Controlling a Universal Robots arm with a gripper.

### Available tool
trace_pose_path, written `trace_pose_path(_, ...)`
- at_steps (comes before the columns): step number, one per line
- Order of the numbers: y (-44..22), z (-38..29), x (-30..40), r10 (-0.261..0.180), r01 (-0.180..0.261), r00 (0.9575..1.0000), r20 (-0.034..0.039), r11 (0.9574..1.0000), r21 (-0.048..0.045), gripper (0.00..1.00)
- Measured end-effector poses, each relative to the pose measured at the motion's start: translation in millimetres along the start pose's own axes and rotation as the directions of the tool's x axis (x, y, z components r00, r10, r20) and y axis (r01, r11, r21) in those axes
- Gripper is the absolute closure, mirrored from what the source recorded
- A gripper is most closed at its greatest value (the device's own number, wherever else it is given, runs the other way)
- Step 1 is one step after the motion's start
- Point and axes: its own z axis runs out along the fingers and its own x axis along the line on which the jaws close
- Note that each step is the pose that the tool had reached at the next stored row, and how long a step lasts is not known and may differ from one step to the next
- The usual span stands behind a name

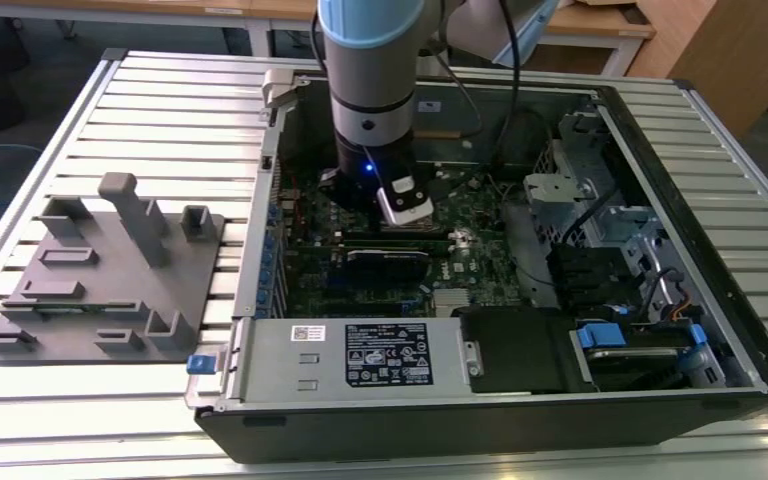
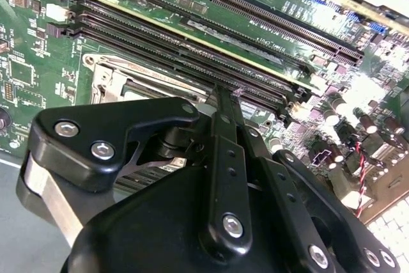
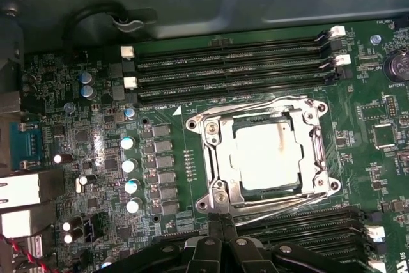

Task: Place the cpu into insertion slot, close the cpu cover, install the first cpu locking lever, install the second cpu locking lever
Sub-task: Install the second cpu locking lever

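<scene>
Closest to the cameras, the gripper [image 2: 225, 94] shows in both wrist views as black linkage with its fingers drawn together, the tips meeting with nothing seen between them. In the first wrist view those tips [image 3: 220, 220] sit at the edge of the insertion slot [image 3: 264, 151], beside the thin wire levers [image 3: 275, 204] that run along the socket's side; whether the tips touch a lever cannot be told.

Just beyond, the cpu [image 3: 265, 156] lies flat inside the slot, its silvery top bright with glare. The cpu cover [image 3: 217, 158] is down around it, the chip showing through the square cut-out. In the second wrist view the slot's metal rim [image 2: 105, 78] is partly hidden behind the gripper body.

On both sides of the socket run long black memory slots [image 3: 230, 62], and a row of small round capacitors [image 3: 130, 164] stands on the green motherboard [image 3: 57, 68] next to it.

Farther off, in the exterior view, the arm [image 1: 371, 90] reaches straight down into the open computer case [image 1: 704, 230], which lies on its side on a slatted metal table [image 1: 157, 110]. A grey power supply box [image 1: 357, 350] sits along the case's near wall. Well apart, at the exterior view's left, a grey fixture block [image 1: 104, 270] with upright posts rests on the table
</scene>
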Motion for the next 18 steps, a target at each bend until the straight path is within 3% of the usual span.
trace_pose_path(6,-0.3,1.2,1.0,0.000,0.000,1.0000,-0.0010,1.0000,-0.0069,0.90)
trace_pose_path(11,-0.4,2.3,1.8,0.001,-0.001,1.0000,-0.0027,0.9998,-0.0192,0.90)
trace_pose_path(18,-0.9,3.7,3.5,0.002,-0.002,1.0000,-0.0044,0.9996,-0.0296,0.90)
